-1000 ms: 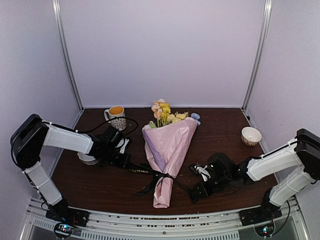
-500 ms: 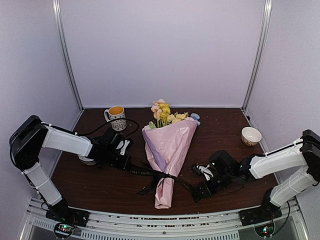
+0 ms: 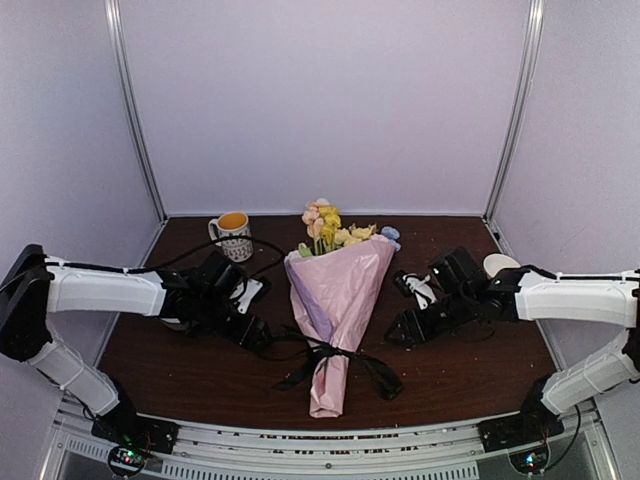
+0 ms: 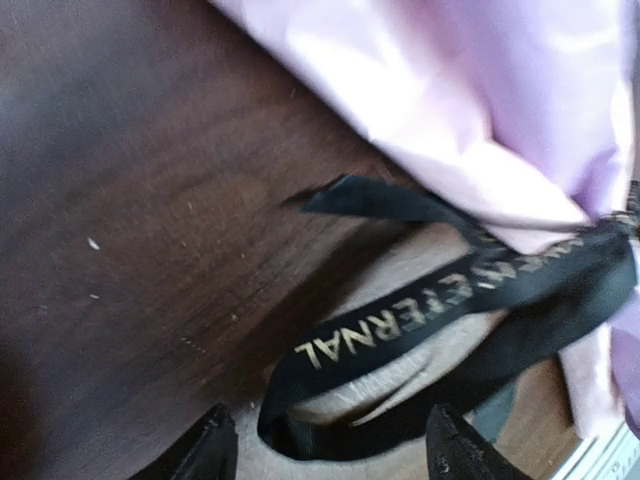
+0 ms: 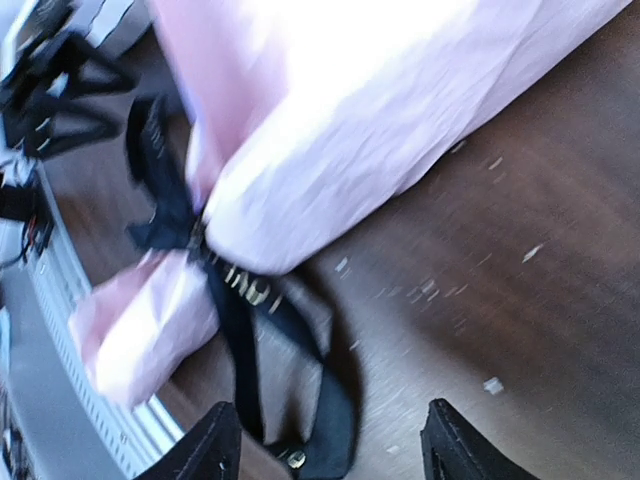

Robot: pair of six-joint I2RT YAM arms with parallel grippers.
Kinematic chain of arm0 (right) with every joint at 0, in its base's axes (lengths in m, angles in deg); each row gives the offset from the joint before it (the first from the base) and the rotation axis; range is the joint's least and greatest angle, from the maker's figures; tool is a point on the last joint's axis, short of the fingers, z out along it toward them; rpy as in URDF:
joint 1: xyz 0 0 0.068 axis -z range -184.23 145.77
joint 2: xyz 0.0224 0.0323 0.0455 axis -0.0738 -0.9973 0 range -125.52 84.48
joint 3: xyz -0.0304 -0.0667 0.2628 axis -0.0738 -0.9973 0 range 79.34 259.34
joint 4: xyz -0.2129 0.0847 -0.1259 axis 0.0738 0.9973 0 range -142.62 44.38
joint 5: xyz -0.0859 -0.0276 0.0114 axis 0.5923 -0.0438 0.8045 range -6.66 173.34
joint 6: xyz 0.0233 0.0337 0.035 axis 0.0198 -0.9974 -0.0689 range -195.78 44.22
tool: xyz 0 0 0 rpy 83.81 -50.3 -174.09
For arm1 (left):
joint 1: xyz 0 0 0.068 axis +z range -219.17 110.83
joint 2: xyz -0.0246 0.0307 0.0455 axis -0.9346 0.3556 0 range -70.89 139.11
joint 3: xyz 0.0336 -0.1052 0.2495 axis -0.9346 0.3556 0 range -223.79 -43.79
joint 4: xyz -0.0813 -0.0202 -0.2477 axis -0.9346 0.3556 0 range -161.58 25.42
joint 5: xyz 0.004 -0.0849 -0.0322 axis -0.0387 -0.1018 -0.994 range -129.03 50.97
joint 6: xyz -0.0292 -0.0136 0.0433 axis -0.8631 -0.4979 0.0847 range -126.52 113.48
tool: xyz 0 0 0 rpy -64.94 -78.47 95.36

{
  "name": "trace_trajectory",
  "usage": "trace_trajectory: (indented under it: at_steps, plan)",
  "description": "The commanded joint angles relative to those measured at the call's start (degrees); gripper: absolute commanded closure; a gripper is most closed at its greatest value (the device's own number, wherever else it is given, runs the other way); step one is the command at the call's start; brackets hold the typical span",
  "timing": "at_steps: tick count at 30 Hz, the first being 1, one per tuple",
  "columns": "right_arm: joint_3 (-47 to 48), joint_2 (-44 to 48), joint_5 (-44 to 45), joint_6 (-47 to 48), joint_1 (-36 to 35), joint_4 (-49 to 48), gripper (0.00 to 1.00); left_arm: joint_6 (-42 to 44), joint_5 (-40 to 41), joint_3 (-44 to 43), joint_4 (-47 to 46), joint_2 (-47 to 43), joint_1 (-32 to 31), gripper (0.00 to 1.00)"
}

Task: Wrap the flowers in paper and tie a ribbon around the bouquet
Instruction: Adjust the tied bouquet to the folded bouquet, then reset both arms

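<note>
Top external shows the bouquet lying mid-bench, flowers poking out toward the far edge and the skinny end of the pink paper pointing at the near edge. The black ribbon is cinched round the narrow part, tails flopped on the wood either side. Left gripper sits just beside the bouquet with its jaws apart, gripping nothing, and the right gripper is the same on the other side. Looks basically done to me, but here's my worry: on the left wrist cam a ribbon loop lies right between the open fingertips, and a tail sits under the right ones too. If either arm backs off low, a finger could hook that loop, yank the knot slack or drag the whole thing, and the paper might spring open.
</note>
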Motion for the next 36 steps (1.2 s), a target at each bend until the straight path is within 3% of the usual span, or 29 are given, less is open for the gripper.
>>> trace_trajectory:
  at_steps: [1, 6, 11, 15, 20, 26, 30, 36]
  plan:
    - [5.53, -5.21, 10.63, 0.91, 2.15, 2.13, 0.38, 5.64, 0.58, -2.20, 2.61, -7.60, 0.24, 0.30]
    - [12.24, -15.58, 18.61, -0.51, 3.01, 2.38, 0.44, 7.68, 6.43, -3.59, -1.19, -5.83, 0.26, 0.28]
    - [20.20, -24.87, 21.86, 2.41, 3.07, 4.21, 0.46, 8.79, 7.02, -13.26, -0.45, 7.30, 0.25, 0.46]
    - [25.30, -28.57, 24.20, 3.50, 3.09, 3.04, 0.46, 8.15, 6.14, -17.59, -6.27, 14.12, 0.01, 0.50]
    - [31.61, -31.21, 23.20, 4.71, 4.28, 4.08, 0.46, 8.80, 2.71, -24.80, -6.74, 20.18, -1.28, 0.56]
    - [30.04, -24.62, 23.31, 6.20, 9.46, 4.91, 0.46, 9.95, -0.59, -25.75, -7.76, 20.92, -3.38, 0.58]
    - [23.75, -13.72, 21.06, 8.24, 15.58, 2.51, 0.43, 9.19, 0.26, -22.53, -8.51, 15.79, -2.81, 0.58]
    - [10.22, 6.26, 18.29, 8.39, 29.03, -6.26, 0.23, 5.88, 10.15, -20.05, -2.19, 2.61, 7.17, 0.46]
